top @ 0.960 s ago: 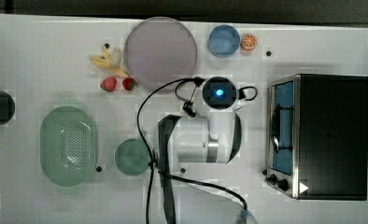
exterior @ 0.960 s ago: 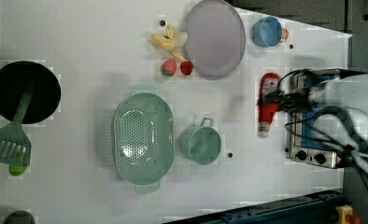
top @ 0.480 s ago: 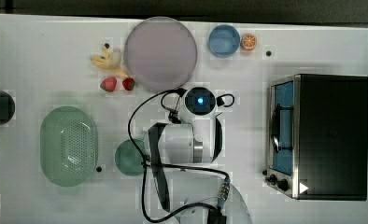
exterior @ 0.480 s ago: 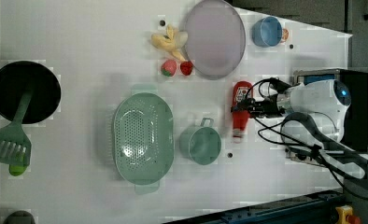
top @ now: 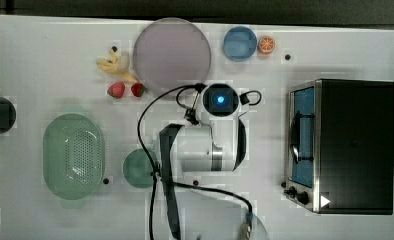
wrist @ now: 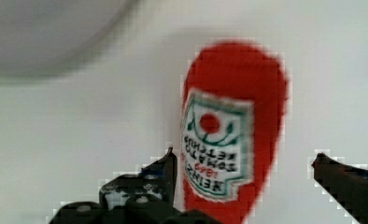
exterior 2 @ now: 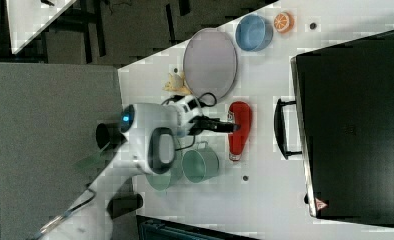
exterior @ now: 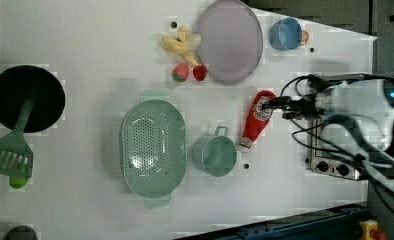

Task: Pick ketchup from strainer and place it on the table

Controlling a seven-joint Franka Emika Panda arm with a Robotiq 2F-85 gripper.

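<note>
The ketchup [exterior: 257, 117] is a slim red bottle lying flat on the white table [exterior: 85, 50], between the green cup and the oven, its cap toward the cup. It is also visible in the right view [exterior 2: 239, 130] and the wrist view [wrist: 233, 116], label up. My gripper [exterior: 277, 104] hovers over the bottle's red base end [exterior 2: 225, 127]. It is open [wrist: 245, 157], one finger on each side of the bottle, the far one clearly apart from it. The pale green strainer [exterior: 152, 145] stands empty at the top view's left [top: 72, 155].
A green cup [exterior: 215, 155] sits close beside the ketchup's cap. A black toaster oven [top: 350, 145] stands at the top view's right. A purple plate [top: 171, 54], blue bowl [top: 239, 43], strawberries [top: 116, 90] and a black pan [exterior: 25, 97] lie around.
The arm carried the ketchup away from the oven toward the cup. The fingers have spread apart, and the bottle now rests on the table.
</note>
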